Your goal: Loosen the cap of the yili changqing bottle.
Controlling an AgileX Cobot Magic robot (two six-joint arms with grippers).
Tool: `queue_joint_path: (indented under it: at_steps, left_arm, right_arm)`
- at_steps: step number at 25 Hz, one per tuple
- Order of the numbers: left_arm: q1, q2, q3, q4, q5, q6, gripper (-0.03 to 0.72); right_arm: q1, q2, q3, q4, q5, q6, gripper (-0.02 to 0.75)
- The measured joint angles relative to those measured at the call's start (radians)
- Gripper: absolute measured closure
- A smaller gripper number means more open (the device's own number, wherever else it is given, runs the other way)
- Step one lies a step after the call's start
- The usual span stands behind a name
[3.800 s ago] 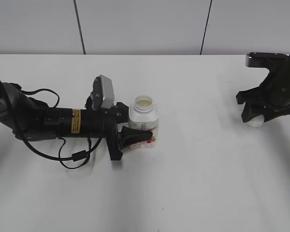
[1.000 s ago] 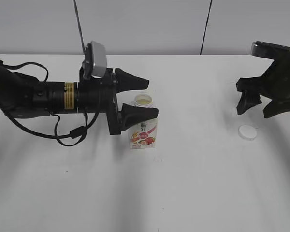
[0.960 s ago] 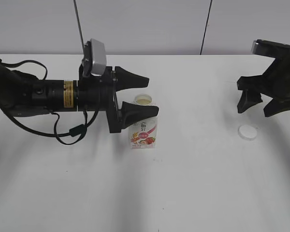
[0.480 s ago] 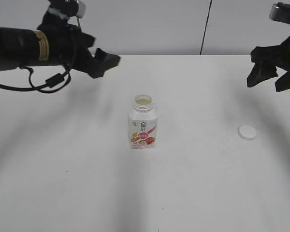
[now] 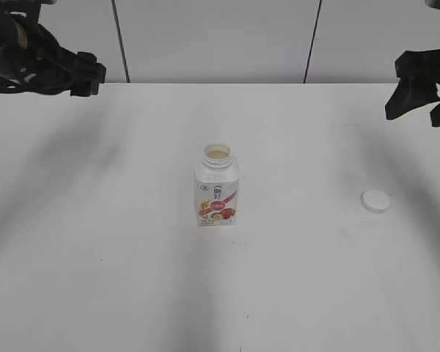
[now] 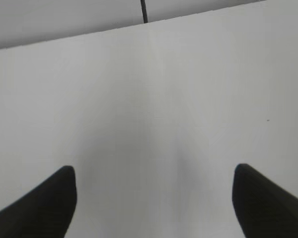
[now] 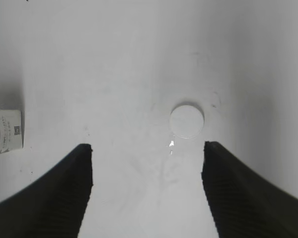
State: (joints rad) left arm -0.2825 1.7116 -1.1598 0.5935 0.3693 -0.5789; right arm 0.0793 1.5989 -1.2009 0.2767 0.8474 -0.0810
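The yili changqing bottle stands upright in the middle of the white table, its neck open with no cap on it. Its base edge shows at the left of the right wrist view. The white cap lies flat on the table to the right, apart from the bottle; it also shows in the right wrist view. My left gripper is raised at the far left, open and empty. My right gripper is raised at the far right, open and empty, high above the cap.
The white table runs to a grey panelled wall at the back. Nothing else stands on the table.
The left gripper let go of the bottle, rose and drew back to the far upper left. The right gripper left the cap on the table and rose to the upper right.
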Motion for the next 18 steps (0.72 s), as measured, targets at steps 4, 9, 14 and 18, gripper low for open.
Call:
queue_joint_path:
  at_steps: [4,9,14,18]
  left_arm:
    - [-0.001,-0.004,-0.082,-0.28,0.223,0.208,0.105]
    - [-0.002,-0.004,-0.177,-0.435,0.499,0.3,0.105]
    - [0.004,-0.004,-0.24,-0.451,0.674,0.307,0.105]
    - [0.035,-0.004,-0.248,-0.478,0.763,0.309,0.105]
  right_arm:
    - [0.0,-0.015,-0.004,-0.021,0.053,0.0,0.195]
    - [0.0,-0.021,-0.041,-0.055,0.162,0.0,0.195]
    - [0.0,-0.022,-0.057,-0.065,0.261,0.0,0.195]
    - [0.0,-0.022,-0.058,-0.071,0.34,0.0,0.195]
